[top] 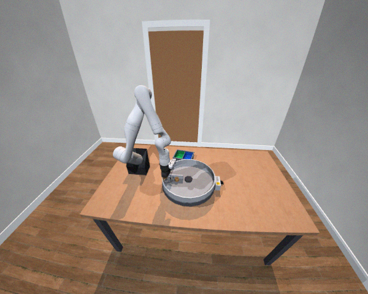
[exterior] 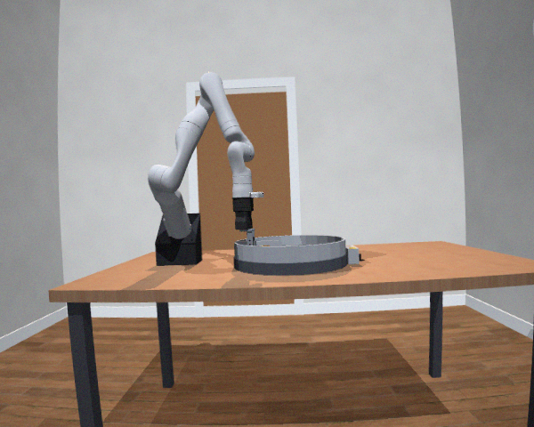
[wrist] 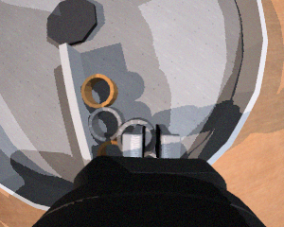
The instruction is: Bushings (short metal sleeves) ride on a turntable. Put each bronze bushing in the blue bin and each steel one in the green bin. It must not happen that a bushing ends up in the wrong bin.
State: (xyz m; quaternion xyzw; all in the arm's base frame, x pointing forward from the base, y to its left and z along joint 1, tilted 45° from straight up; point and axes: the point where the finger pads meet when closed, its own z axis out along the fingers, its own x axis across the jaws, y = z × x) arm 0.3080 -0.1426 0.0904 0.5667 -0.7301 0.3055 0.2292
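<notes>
The grey turntable [top: 190,200] [exterior: 290,253] has a high rim. My gripper [top: 167,179] [exterior: 250,243] [wrist: 150,135] is low inside its left side, shut on the wall of a steel bushing [wrist: 133,121]; the fingers partly hide that bushing. Another steel bushing [wrist: 91,124] stands beside it on the left, and a bronze bushing [wrist: 114,92] [top: 176,179] stands above that one in the wrist view. A second bronze bushing [wrist: 104,150] is mostly hidden by the gripper body. The green bin [top: 179,154] and blue bin [top: 188,155] sit side by side behind the turntable; their contents are too small to tell.
A thin upright divider [wrist: 72,95] runs along the bushings' left in the wrist view, towards the dark hub [wrist: 72,21] [top: 188,179]. A small pale box [top: 218,183] [exterior: 353,254] with a yellow top is at the turntable's right side.
</notes>
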